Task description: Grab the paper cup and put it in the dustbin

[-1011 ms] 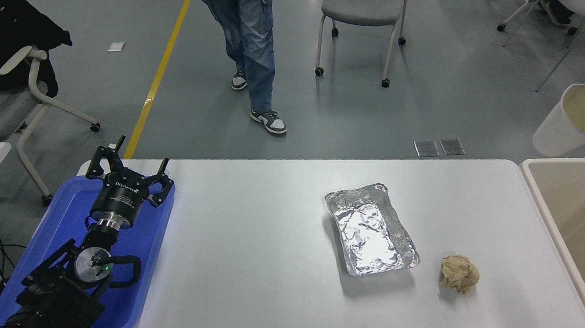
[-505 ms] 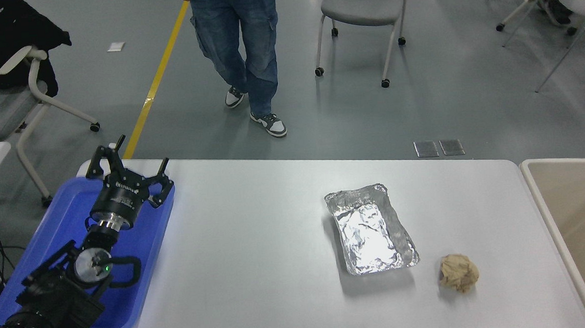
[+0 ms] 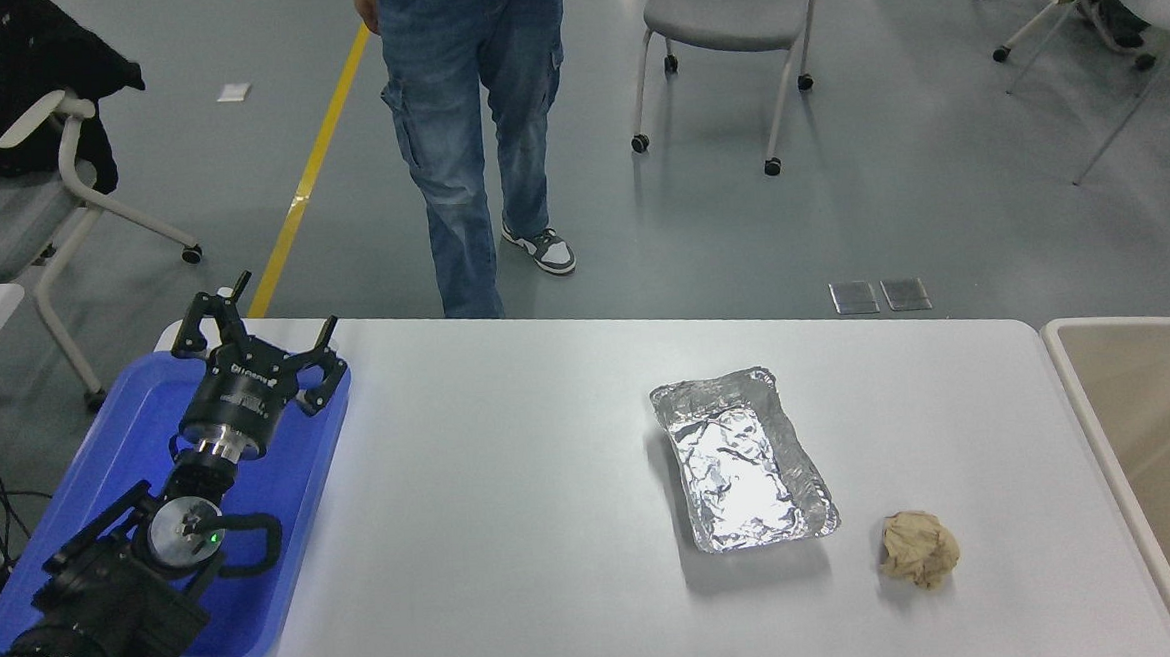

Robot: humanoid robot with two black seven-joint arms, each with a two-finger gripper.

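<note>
Head view: left tool (image 3: 255,338) spread over blue tray (image 3: 111,463)

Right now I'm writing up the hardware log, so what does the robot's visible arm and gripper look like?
Only the left arm shows: black, boxy segments, with a silver disc joint carrying a small green light and a looped black cable. Its wrist has a silver ring. The left gripper is black, with thin linkage fingers and white lettering on its round body.

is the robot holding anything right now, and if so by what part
Nothing is held in view. The left gripper hangs open and empty over the blue tray. The right gripper and the paper cup are out of view.
</note>
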